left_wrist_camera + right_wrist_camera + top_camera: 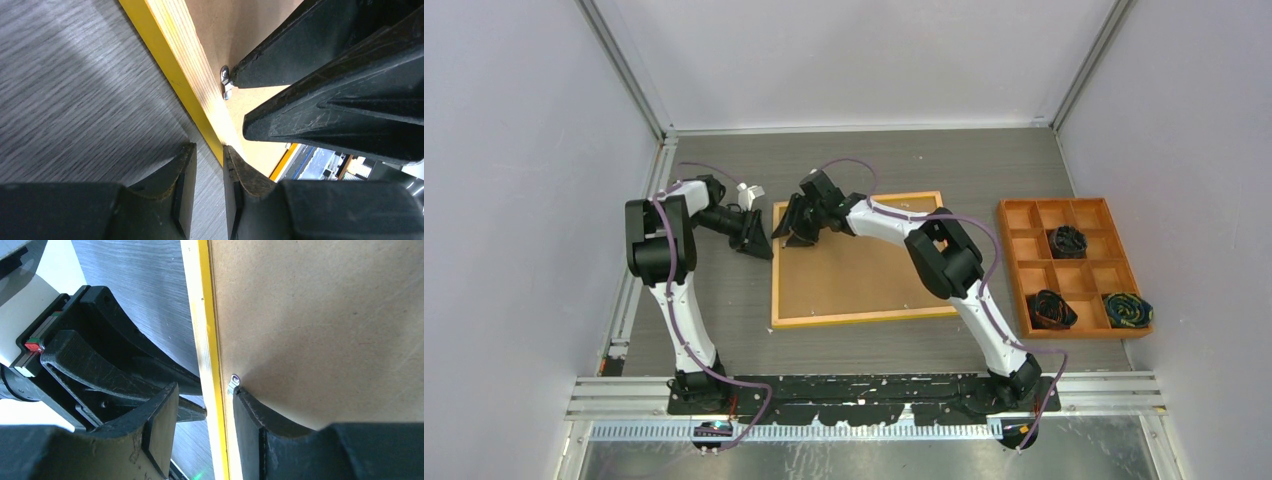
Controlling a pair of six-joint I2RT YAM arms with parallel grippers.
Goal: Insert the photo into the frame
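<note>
Lying back-up mid-surface: the frame [864, 270], tan board showing, yellow edge. Surface [734, 320] is grey wood-grain, boxed in by plain white walls [854, 60]. Orange tray [1024, 217] at right holds cable bundles [1067, 240]. Left jaws and right jaws are both part-spread, the right ones straddling the frame's left edge near its far corner, the left ones just outside it.

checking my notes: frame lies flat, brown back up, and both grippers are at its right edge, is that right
One slip: the left gripper and the right gripper are at the left edge of the frame, near its far corner, not the right edge, as the top view shows. The frame does lie flat, brown back up.
</note>
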